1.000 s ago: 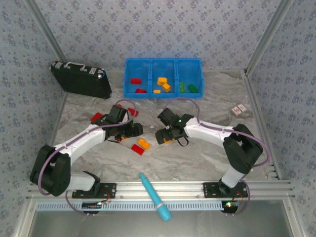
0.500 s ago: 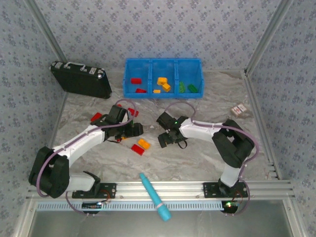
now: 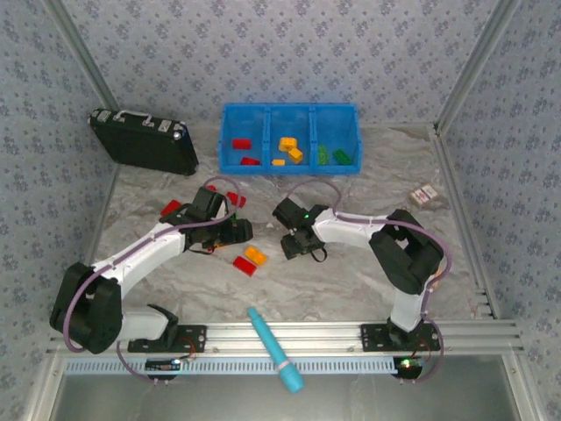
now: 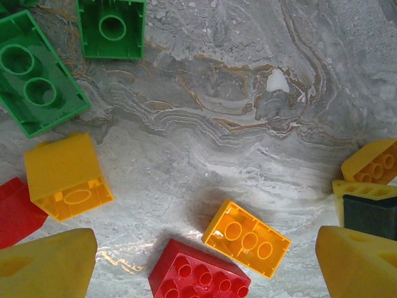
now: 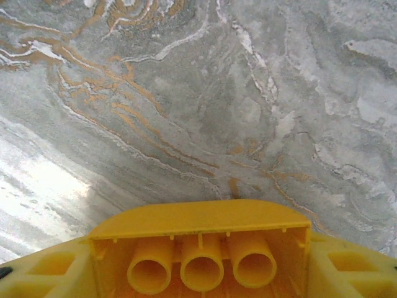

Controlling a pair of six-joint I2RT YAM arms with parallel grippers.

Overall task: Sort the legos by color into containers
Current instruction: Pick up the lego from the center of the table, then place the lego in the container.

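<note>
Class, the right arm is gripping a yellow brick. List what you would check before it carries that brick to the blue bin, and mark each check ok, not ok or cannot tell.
1. Right gripper shut on the yellow brick: ok, it is wedged between both fingers.
2. Brick lifted off the table: cannot tell.
3. Middle compartment of the blue bin holds yellow bricks, with room left: ok.
4. Left gripper off the likely path to the bin: ok, it sits to the left.
5. Left gripper open: ok, fingers wide apart.
</note>
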